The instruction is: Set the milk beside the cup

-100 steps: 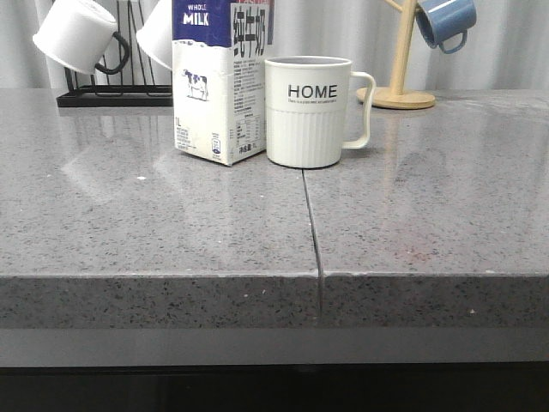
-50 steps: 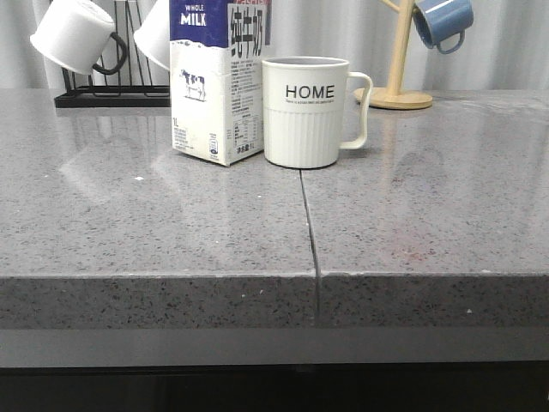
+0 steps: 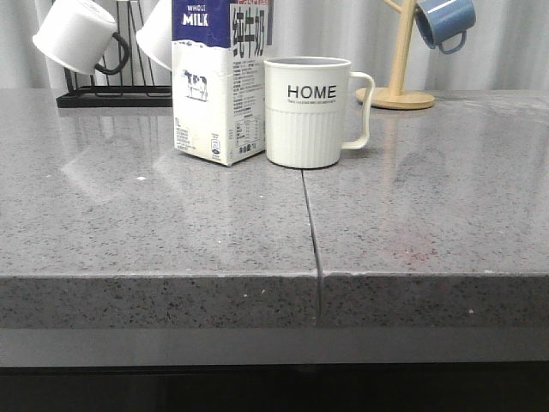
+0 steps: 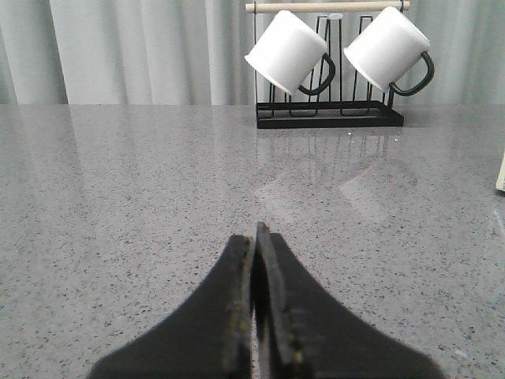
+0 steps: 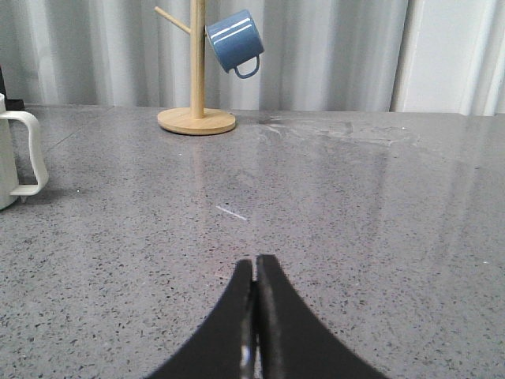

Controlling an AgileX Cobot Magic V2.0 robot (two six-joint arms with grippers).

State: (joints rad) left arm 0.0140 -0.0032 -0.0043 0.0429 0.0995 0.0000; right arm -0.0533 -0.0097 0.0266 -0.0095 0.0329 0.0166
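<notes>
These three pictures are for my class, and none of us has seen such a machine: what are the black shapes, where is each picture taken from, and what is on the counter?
The machine is a robot with two arms. One picture looks forward over the grey counter. The other two come from cameras on the wrists, so the black shapes are each arm's own hand: the left hand and the right hand. Both are shut and hold nothing.

On the counter the milk stands upright right beside the cup marked HOME. Behind them, a black rack carries two white mugs, and a wooden stand carries a blue mug.
</notes>
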